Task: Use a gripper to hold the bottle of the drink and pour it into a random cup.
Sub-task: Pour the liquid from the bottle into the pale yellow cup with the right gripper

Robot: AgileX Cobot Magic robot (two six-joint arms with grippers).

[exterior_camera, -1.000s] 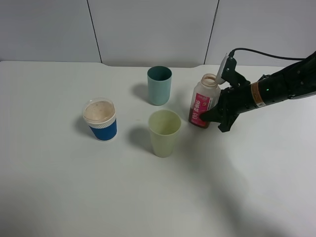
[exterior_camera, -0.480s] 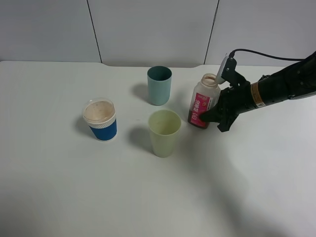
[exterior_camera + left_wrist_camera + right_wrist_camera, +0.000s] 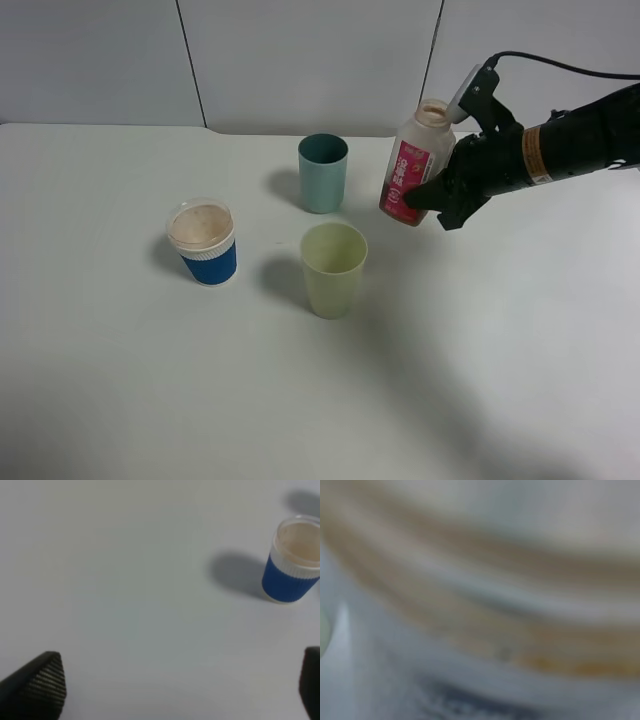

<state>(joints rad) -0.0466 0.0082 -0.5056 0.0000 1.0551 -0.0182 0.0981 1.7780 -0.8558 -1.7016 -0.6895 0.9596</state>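
Carrying the small clear plastic bottle with the pink-red label (image 3: 413, 165), which the black right gripper's (image 3: 424, 197) jaws clamp low on its body above the white counter (image 3: 150, 380) behind the pale yellow-green plastic tumbler (image 3: 333, 268), goes best near upright until its neck overhangs that tumbler, then tipping slowly.

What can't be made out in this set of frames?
- Exterior high: the label hides how full the bottle is. The right gripper's far finger sits behind the bottle.
- Right wrist view: wholly blurred, something too close to the lens; no fingers visible.
- Left wrist view: the left gripper's fingers are cut off by the frame edge.
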